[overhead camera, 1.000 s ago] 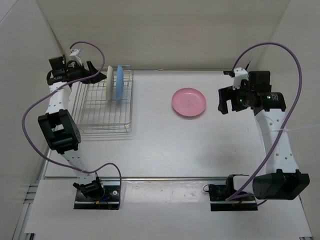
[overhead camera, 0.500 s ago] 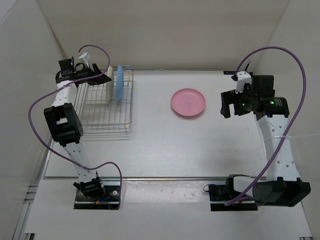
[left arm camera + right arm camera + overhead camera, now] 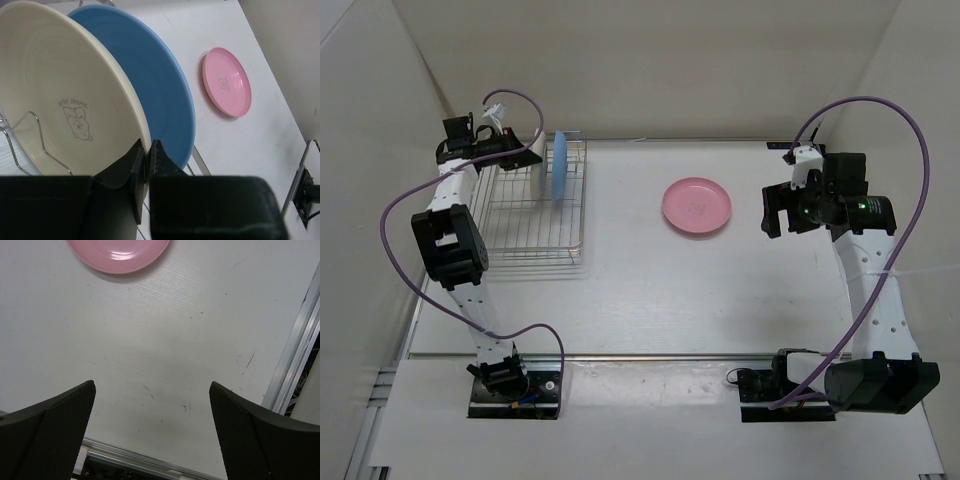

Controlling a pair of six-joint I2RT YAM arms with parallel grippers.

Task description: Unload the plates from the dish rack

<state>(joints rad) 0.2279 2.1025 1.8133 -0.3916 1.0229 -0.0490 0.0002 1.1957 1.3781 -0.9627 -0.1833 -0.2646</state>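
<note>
Two plates stand on edge at the far end of the silver wire dish rack (image 3: pixel 525 225): a cream-white plate (image 3: pixel 536 165) (image 3: pixel 55 90) and a light blue plate (image 3: pixel 559 167) (image 3: pixel 165 90) right beside it. My left gripper (image 3: pixel 525 150) (image 3: pixel 147 145) is shut on the cream-white plate's rim, one finger on each face. The pink plate (image 3: pixel 697 205) (image 3: pixel 226 81) (image 3: pixel 117 252) lies flat on the table, right of the rack. To the right of it my right gripper (image 3: pixel 775 210) (image 3: pixel 152 390) hangs open above bare table, holding nothing.
Rack wires (image 3: pixel 30 135) cross in front of the cream plate's lower face. White walls enclose the table on the left, back and right. A metal rail (image 3: pixel 295 355) runs along the table's edge near the right gripper.
My left gripper has gone from open to shut on the cream-white plate's rim, with the arm shifted slightly toward the rack. The right arm has barely moved.
</note>
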